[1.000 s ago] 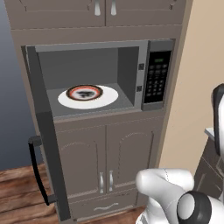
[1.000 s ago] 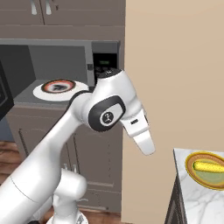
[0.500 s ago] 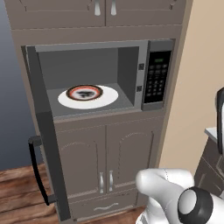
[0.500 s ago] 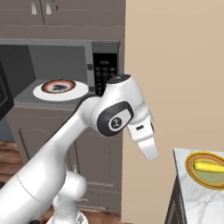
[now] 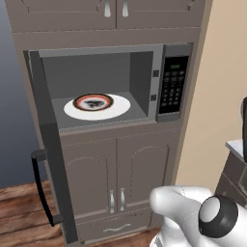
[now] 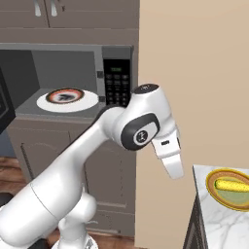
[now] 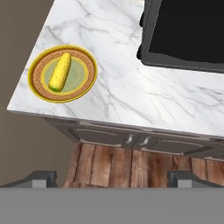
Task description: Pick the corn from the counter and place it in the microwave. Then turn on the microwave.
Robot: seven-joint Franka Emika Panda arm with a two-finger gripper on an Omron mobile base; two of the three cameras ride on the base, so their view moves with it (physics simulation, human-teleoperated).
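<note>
Nearest to us in the hand view, the two dark fingertips (image 7: 41, 178) of the gripper (image 7: 112, 179) stand at the bottom edge, set wide apart with nothing between them; we note the claw fully spread and empty. Below them lies wood plank floor (image 7: 127, 164), then the dark cabinet fronts (image 7: 131, 139) under the counter (image 7: 131, 87), a marbled white slab. On the slab's corner sits a yellow-rimmed plate (image 7: 62, 73) with a pale green centre, and the corn (image 7: 60, 72) lies on it, well apart from the fingertips. A black object (image 7: 186, 33) occupies the counter's far side; we cannot tell what it is.

The right base view adds what the hand view lacks: the white arm (image 6: 97, 160) bends up from the lower left, its hand angled down toward the counter corner at the lower right, where the corn on its plate shows again. The fingers themselves are not distinguishable there.

Farther off, both base views show the microwave (image 5: 103, 87) with its door (image 5: 53, 159) swung open to the left. Inside lies a white round plate (image 5: 118, 107) carrying a dark-rimmed dish (image 5: 93, 101). The left base view gives the black keypad panel (image 5: 172, 87) with a green display most clearly, plus the brown cabinet doors (image 5: 120, 173) beneath.
</note>
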